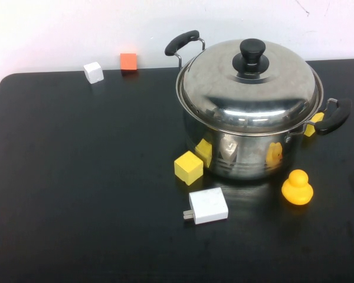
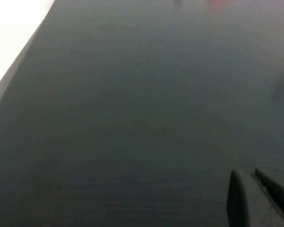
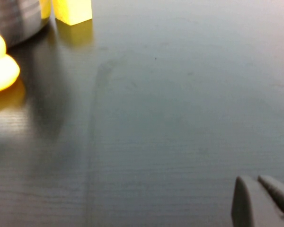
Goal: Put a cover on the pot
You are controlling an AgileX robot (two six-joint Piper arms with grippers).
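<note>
The large steel pot (image 1: pixel 248 154) stands at the back right of the black table (image 1: pixel 76 177), with black side handles. The domed steel lid (image 1: pixel 248 88) with a black knob (image 1: pixel 252 56) sits on the pot's rim and closes it. Neither arm shows in the high view. My left gripper (image 2: pixel 248 176) is shut and empty, low over bare table. My right gripper (image 3: pixel 253 180) is shut and empty over bare table, well apart from the pot's wall (image 3: pixel 14 19).
A yellow block (image 1: pixel 189 167) and a white charger (image 1: pixel 207 206) lie in front of the pot, and a yellow duck (image 1: pixel 297 187) sits at its front right. Another yellow block (image 1: pixel 312 125) lies under the right handle. A white cube (image 1: pixel 94 72) and an orange cube (image 1: pixel 128 61) sit at the back edge.
</note>
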